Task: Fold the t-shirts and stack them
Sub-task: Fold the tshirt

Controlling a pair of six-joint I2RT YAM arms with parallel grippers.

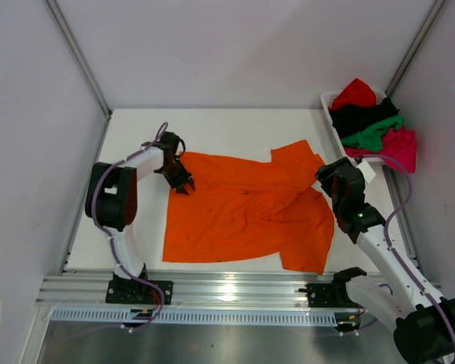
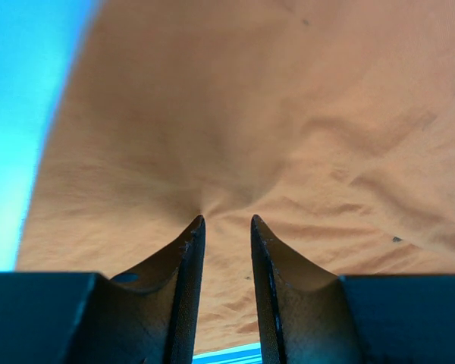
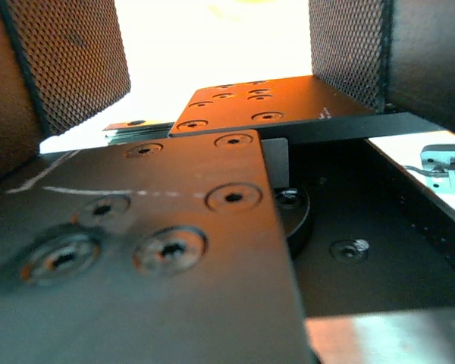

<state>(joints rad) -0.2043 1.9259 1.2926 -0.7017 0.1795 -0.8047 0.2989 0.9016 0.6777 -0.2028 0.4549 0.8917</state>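
Note:
A bright orange t-shirt [image 1: 246, 212] lies spread out on the white table, wrinkled, with its right sleeve folded over. My left gripper [image 1: 182, 182] is at the shirt's far left corner. In the left wrist view its fingertips [image 2: 199, 224] press down on the orange t-shirt [image 2: 288, 114], which puckers at the tips; the jaws stand a little apart and flat cloth shows through the gap. My right gripper [image 1: 324, 176] hovers over the shirt's right edge, its meshed pads [image 3: 68, 61] wide apart with nothing between them. Red [image 1: 354, 92], black [image 1: 360, 115], green [image 1: 375, 133] and magenta-pink [image 1: 400, 145] t-shirts are piled at the far right.
A white slatted basket [image 1: 328, 100] at the far right corner holds the pile of shirts, with the pink one hanging over its side. Grey walls enclose the table on three sides. A metal rail [image 1: 235, 292] runs along the near edge, carrying both arm bases.

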